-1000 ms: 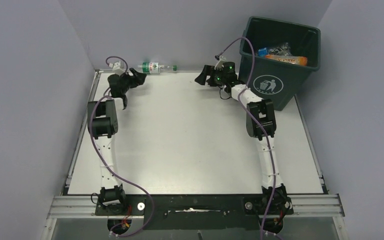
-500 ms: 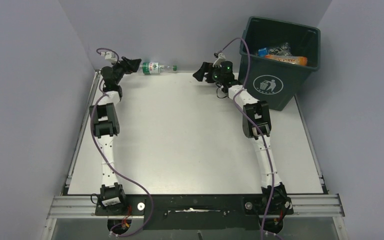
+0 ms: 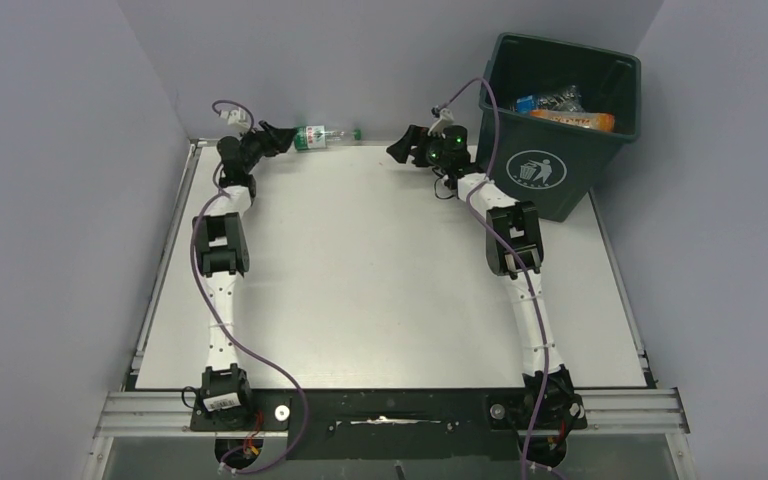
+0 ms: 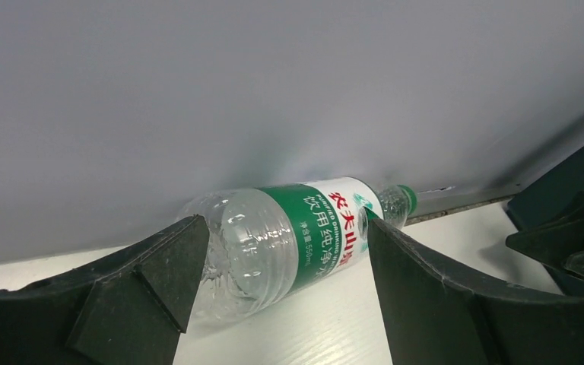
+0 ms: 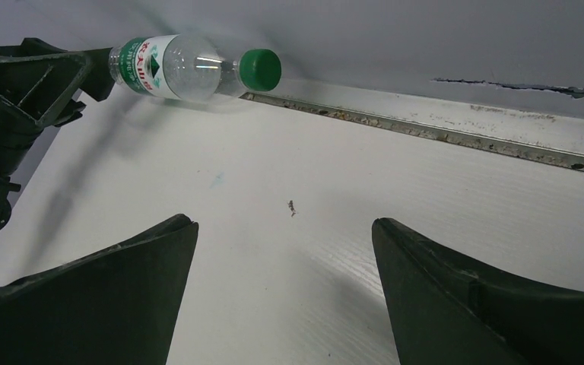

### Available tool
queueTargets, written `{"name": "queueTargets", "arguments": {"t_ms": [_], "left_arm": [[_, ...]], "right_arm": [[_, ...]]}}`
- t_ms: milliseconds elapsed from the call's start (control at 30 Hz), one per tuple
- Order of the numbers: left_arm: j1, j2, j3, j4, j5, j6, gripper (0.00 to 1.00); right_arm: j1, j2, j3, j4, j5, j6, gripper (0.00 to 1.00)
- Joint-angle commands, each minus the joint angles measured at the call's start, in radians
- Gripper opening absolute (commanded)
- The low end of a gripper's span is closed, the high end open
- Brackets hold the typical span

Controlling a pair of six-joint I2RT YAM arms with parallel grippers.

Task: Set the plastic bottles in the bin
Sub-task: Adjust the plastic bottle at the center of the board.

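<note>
Two arms are bolted at the near edge of the white surface and reach away from it toward the far side. The left arm stretches to the far left corner. The right arm ends nearer the middle of the far edge.

The right fingers are spread wide and hold nothing, with only bare surface between them.

The left fingers stand apart on either side of the base end of a clear bottle. Whether they touch it cannot be told.

This bottle has a green label and lies on its side against the back wall. Its green cap points toward the right arm.

The dark green bin stands at the far right corner, just beside the right arm. It shows a white symbol on its front. Inside it lie an orange bottle and a clear one with a blue label.
</note>
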Motion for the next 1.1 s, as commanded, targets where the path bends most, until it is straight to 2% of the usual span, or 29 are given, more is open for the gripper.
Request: {"name": "queueTargets", "arguments": {"t_ms": [0,167,300,500,633,767,833,967,1067], "left_arm": [[-0.043,0.032,0.099,0.031,0.041,0.009,0.77],[-0.080,0.024,0.078,0.038,0.068,0.010,0.78],[-0.117,-0.032,-0.037,0.137,0.126,-0.046,0.76],[-0.236,-0.192,-0.365,0.466,0.229,-0.243,0.75],[-0.302,-0.314,-0.560,0.574,0.252,-0.275,0.74],[-0.306,-0.430,-0.717,0.566,0.251,-0.215,0.74],[-0.293,-0.465,-0.749,0.539,0.275,-0.193,0.74],[-0.261,-0.521,-0.801,0.594,0.328,-0.254,0.74],[-0.248,-0.547,-0.812,0.521,0.317,-0.205,0.74]], "right_arm": [[-0.020,0.022,-0.035,0.076,-0.021,0.043,0.88],[-0.048,0.035,-0.038,0.111,-0.029,0.078,0.88],[-0.068,0.045,-0.036,0.136,-0.034,0.093,0.88],[-0.105,0.051,-0.061,0.174,-0.043,0.124,0.87],[-0.116,0.012,-0.127,0.196,-0.047,0.125,0.87],[-0.122,-0.030,-0.189,0.192,-0.025,0.102,0.87],[-0.128,-0.036,-0.217,0.175,-0.021,0.103,0.87],[-0.144,-0.048,-0.257,0.180,-0.022,0.105,0.87],[-0.151,-0.050,-0.266,0.180,-0.026,0.108,0.87]]}}
